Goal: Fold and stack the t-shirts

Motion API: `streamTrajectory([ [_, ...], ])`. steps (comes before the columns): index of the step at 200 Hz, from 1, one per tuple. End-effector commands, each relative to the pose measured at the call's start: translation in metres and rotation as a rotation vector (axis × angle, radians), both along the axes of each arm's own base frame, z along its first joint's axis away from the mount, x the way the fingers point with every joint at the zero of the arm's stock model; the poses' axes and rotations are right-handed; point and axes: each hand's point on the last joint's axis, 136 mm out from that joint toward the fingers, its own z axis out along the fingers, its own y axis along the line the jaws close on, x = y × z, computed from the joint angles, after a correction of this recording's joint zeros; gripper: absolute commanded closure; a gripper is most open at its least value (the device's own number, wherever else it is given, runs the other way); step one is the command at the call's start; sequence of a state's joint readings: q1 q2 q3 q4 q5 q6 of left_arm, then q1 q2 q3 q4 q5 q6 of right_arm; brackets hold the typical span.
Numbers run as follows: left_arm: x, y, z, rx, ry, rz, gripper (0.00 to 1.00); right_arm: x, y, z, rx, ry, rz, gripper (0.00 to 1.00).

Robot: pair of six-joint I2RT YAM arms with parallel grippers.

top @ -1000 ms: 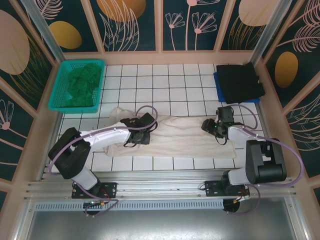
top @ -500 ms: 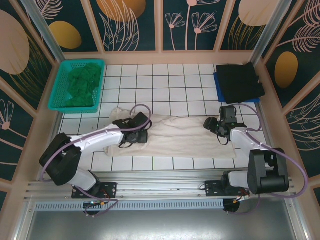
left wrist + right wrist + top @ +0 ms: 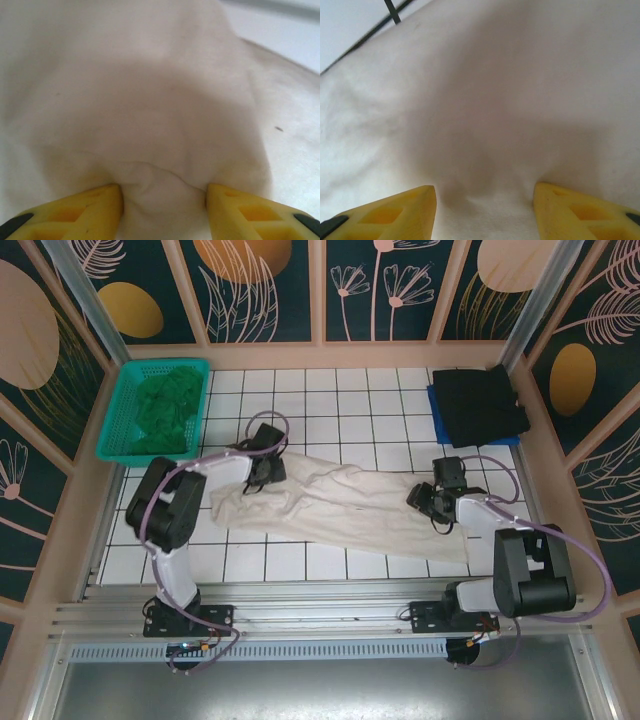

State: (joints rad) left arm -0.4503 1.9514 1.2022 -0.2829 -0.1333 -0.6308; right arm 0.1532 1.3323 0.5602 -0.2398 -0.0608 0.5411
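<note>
The cream-white t-shirt (image 3: 340, 505) lies slantwise across the tiled table, from mid-left down to near right. My left gripper (image 3: 262, 470) sits on its far left end. In the left wrist view its yellow fingers (image 3: 90, 210) press a puckered bunch of the cream cloth (image 3: 150, 100) from both sides. My right gripper (image 3: 430, 502) is on the shirt's right end, and its fingers (image 3: 570, 210) hold a wide fold of cloth (image 3: 495, 100) between them. The black t-shirt (image 3: 480, 405) lies folded at the back right. The dark green one (image 3: 160, 410) is crumpled in the basket.
The teal mesh basket (image 3: 112, 420) stands at the back left. A blue pad (image 3: 436, 410) shows under the black shirt. Patterned walls close in the table on three sides. Bare white tiles (image 3: 340, 410) stretch between basket and black shirt.
My left gripper has swung back and to the left, carrying the shirt's left end with it. The shirt now lies slanted rather than straight. The right gripper has hardly shifted.
</note>
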Motion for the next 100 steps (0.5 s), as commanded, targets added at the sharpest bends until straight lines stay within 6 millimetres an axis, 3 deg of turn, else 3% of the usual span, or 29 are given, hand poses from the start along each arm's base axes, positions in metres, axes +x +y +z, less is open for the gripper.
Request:
streamTrajectory([
  [1,0.041,-0.011,-0.034,-0.028,0.039,-0.067,0.51,-0.044,0.01,-0.014,0.004,0.136,-0.04,0.45],
  [29,0.131,-0.052,-0.022,-0.083,-0.042,-0.171,0.5,-0.061,0.029,-0.004,0.01,0.166,-0.007,0.45],
  [56,0.202,-0.103,0.015,-0.211,-0.188,-0.282,0.45,-0.04,0.034,0.026,-0.033,0.056,0.028,0.45],
  [74,0.222,-0.126,0.045,-0.328,-0.287,-0.323,0.42,-0.025,0.048,0.028,-0.015,0.019,0.076,0.45],
  [100,0.22,-0.133,0.084,-0.411,-0.375,-0.338,0.37,-0.03,0.072,0.007,-0.043,0.085,0.144,0.46],
])
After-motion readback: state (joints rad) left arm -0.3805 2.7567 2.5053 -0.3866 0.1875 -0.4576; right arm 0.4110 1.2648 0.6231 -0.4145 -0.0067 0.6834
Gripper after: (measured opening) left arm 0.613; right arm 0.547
